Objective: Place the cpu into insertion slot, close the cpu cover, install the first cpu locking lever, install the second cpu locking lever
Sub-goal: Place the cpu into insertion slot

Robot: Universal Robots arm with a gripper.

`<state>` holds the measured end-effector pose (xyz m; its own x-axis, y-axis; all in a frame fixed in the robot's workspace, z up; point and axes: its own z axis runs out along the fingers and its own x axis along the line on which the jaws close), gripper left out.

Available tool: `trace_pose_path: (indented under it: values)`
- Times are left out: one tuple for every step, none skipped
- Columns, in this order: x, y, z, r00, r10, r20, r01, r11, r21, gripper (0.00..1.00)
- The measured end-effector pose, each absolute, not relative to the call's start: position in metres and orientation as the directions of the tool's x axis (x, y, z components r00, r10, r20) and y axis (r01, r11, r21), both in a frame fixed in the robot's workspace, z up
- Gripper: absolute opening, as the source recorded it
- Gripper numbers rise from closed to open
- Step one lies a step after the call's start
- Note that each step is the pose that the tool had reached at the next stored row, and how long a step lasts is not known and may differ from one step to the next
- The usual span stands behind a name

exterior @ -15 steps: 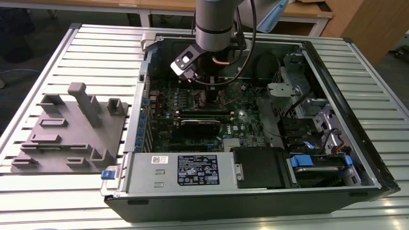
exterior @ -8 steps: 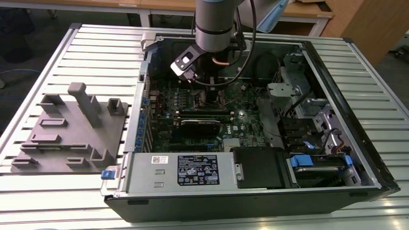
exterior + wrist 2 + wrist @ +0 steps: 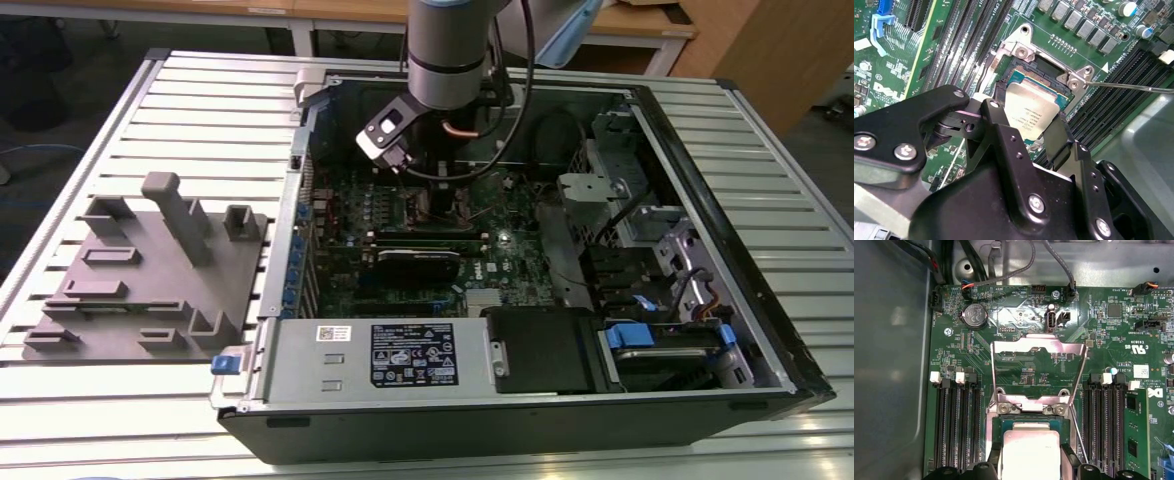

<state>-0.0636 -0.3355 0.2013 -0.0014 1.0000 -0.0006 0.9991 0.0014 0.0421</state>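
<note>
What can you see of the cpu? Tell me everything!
The cpu is a small flat square. Its top looks like silvery metal with small print on it, and a thin green rim runs round the edge. It lies level in or just above the slot. The black gripper straddles two of its sides; whether it grips the chip cannot be told. The cover stands open, off it.

Slatted metal table: open computer case, grey moulded fixture beside it.

Open cpu cover walls one edge of insertion slot; memory slots flank it
</note>
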Motion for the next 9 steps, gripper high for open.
trace_pose_path:
  values:
    - [-0.0636,-0.3355,0.2012,-0.001,1.0,-0.001,0.999,0.001,0.042,0.54]
    - [-0.0636,-0.3355,0.2011,0.0,1.0,-0.001,0.999,0.0,0.042,0.54]
    - [-0.0636,-0.3355,0.2009,0.002,1.0,-0.001,0.999,-0.002,0.042,0.54]
    - [-0.0636,-0.3355,0.2009,0.003,1.0,-0.001,0.999,-0.003,0.042,0.54]
    - [-0.0636,-0.3355,0.2008,0.003,1.0,-0.001,0.999,-0.003,0.042,0.54]
    - [-0.0639,-0.3355,0.2007,0.004,1.0,-0.001,0.999,-0.004,0.042,0.54]
    - [-0.0642,-0.3355,0.2007,0.005,1.0,0.0,0.999,-0.005,0.042,0.54]
    - [-0.0643,-0.3355,0.2007,0.005,1.0,0.0,0.999,-0.005,0.042,0.54]
    - [-0.0643,-0.3356,0.2006,0.005,1.0,0.0,0.999,-0.005,0.042,0.54]
